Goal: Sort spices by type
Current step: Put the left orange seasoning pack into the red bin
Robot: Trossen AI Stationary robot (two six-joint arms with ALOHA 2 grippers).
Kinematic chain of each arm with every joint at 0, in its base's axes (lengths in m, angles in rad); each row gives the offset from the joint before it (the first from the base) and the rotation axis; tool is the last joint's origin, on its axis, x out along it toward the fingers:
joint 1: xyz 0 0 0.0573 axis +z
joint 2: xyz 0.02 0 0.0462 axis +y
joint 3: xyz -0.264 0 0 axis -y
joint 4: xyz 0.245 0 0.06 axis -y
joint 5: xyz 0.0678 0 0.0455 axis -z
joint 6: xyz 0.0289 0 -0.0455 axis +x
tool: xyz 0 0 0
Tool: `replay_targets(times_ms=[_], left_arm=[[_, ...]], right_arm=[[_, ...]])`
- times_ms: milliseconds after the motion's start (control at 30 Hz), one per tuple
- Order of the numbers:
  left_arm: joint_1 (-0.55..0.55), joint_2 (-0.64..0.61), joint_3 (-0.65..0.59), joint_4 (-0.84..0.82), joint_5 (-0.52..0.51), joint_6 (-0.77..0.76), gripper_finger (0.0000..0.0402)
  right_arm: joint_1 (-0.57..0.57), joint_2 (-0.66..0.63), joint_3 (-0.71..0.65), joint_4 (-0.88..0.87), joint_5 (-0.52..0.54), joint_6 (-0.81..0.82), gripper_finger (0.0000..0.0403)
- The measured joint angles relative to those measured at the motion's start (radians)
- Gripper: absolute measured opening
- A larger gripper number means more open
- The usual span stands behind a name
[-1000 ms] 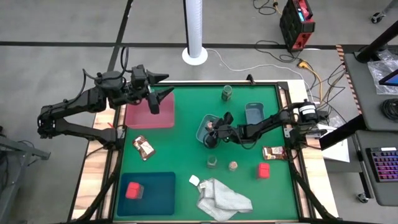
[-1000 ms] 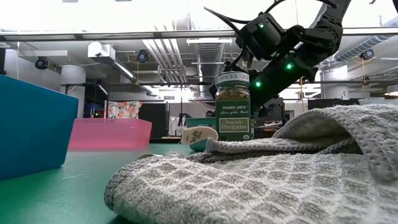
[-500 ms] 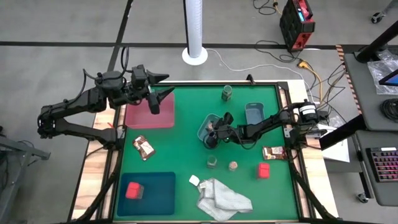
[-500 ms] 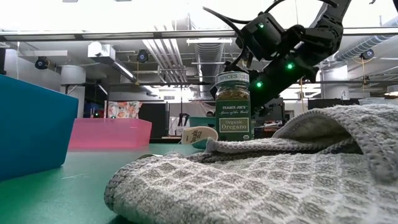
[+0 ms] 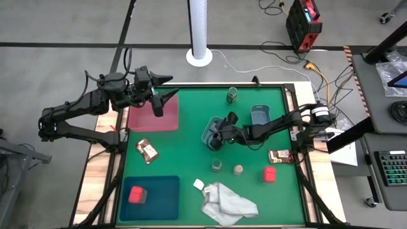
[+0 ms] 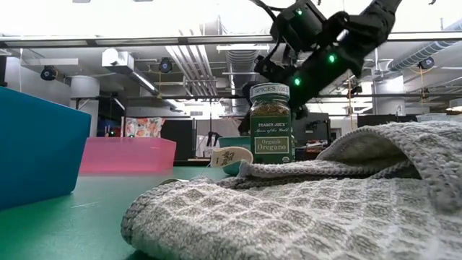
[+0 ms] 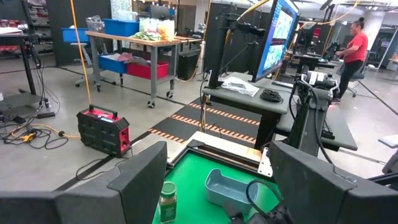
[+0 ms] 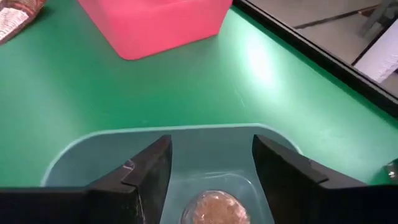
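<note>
Right tool (image 5: 219,135) hangs over the bluish tub (image 5: 208,129) at bench centre, fingers spread and empty (tan-topped jar (image 8: 213,208) sits in the tub right beneath them). Left tool (image 5: 166,87) waits open over the pink tray (image 5: 143,119), far left.

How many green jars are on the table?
2: one green jar near the far edge, the other at the middle, next to a tan-topped jar. None seem hidden.
</note>
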Motion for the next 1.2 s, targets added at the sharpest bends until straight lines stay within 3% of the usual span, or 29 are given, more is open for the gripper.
replay_targets(times_ms=[133, 267, 367, 567, 700, 967, 1200], left_arm=[[0.0, 0.0, 0.0, 0.0, 0.0, 0.0, 0.0268], [0.0, -0.002, 0.0, -0.006, 0.0, -0.002, 0.0268], [0.0, -0.003, 0.0, -0.019, 0.001, -0.004, 0.0268], [0.0, -0.002, 0.0, -0.146, 0.004, -0.069, 0.0268], [0.0, -0.001, 0.0, -0.277, 0.069, -0.117, 0.0268], [-0.019, 0.004, 0.0, -0.572, 0.37, -0.3, 0.0268], [-0.073, 0.024, 0.0, -0.899, 0.398, -0.624, 0.0268]], right_arm=[[0.0, -0.067, 0.067, -0.194, -0.04, 0.039, 0.022], [-0.033, -0.142, 0.177, -0.499, -0.293, 0.199, 0.0202], [-0.066, -0.179, 0.259, -0.74, -0.459, 0.306, 0.0159], [-0.064, -0.291, 0.424, -1.109, -0.584, 0.327, 0.0031], [-0.033, -0.361, 0.468, -1.235, -0.595, 0.343, 0.0015], [0.049, -0.439, 0.465, -1.391, -0.561, 0.28, 0.0012], [0.054, -0.435, 0.464, -1.398, -0.385, 0.185, 0.0012]])
